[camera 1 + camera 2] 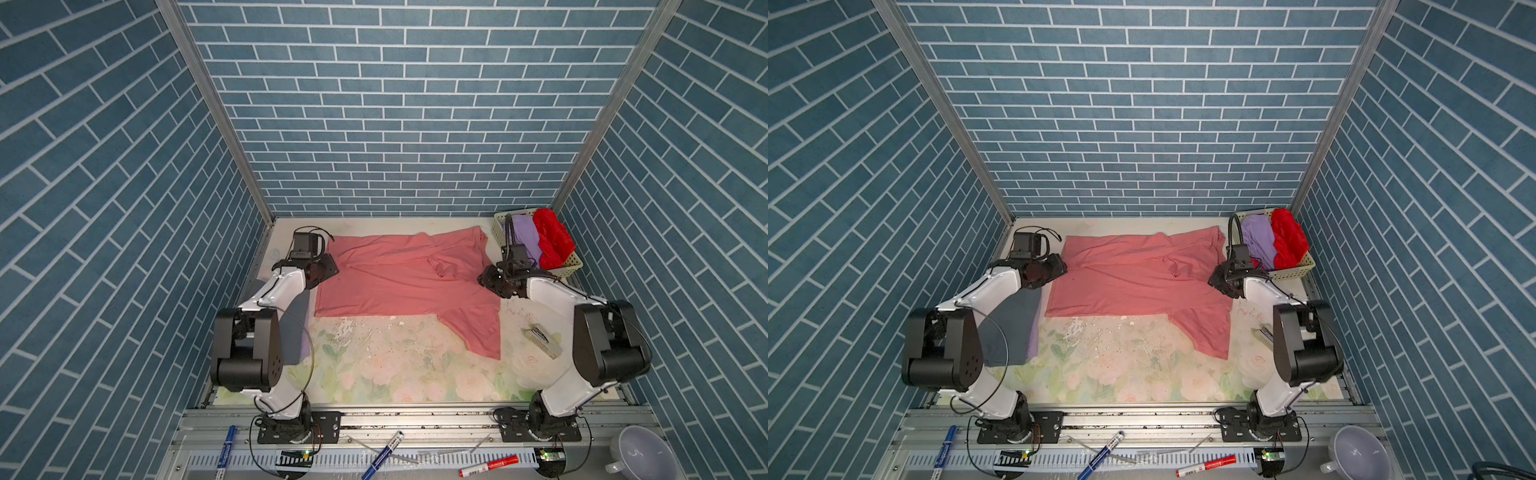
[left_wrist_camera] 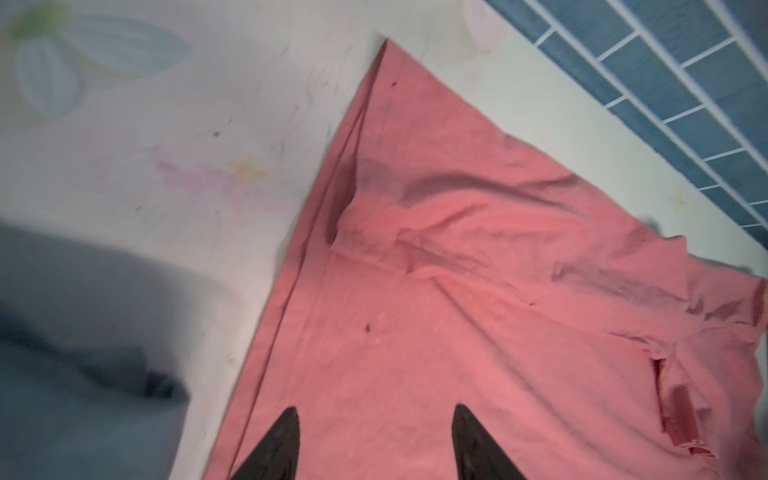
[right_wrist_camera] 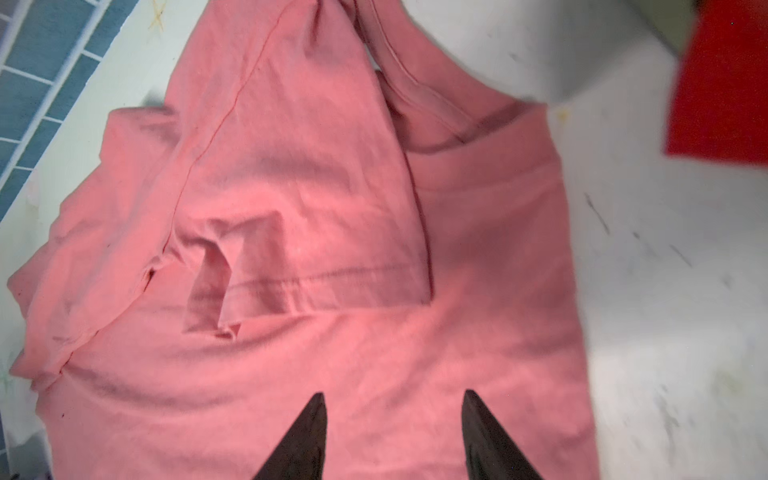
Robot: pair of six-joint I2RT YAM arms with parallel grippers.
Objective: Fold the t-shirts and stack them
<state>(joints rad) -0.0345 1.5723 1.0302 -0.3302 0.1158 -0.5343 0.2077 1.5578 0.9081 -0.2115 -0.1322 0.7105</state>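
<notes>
A salmon pink t-shirt (image 1: 399, 286) (image 1: 1133, 286) lies spread across the back of the table, its far part creased. One sleeve (image 1: 478, 328) sticks out toward the front right. My left gripper (image 1: 328, 268) (image 2: 376, 409) hovers open over the shirt's left edge with nothing between its fingers. At the shirt's right side my right gripper (image 1: 484, 278) (image 3: 392, 395) is also open and empty, near a sleeve folded onto the body (image 3: 257, 266). A folded slate grey t-shirt (image 1: 1013, 328) lies under my left arm on a lavender layer (image 1: 1033, 336). Lavender (image 1: 525, 237) and bright red (image 1: 550, 237) t-shirts sit in the basket.
The cream lattice basket (image 1: 569, 266) stands at the back right corner, just behind my right wrist. A small flat object (image 1: 542, 340) lies on the table's right side. Markers (image 1: 384, 453) and a white cup (image 1: 640, 453) rest on the front rail. Blue brick walls close three sides.
</notes>
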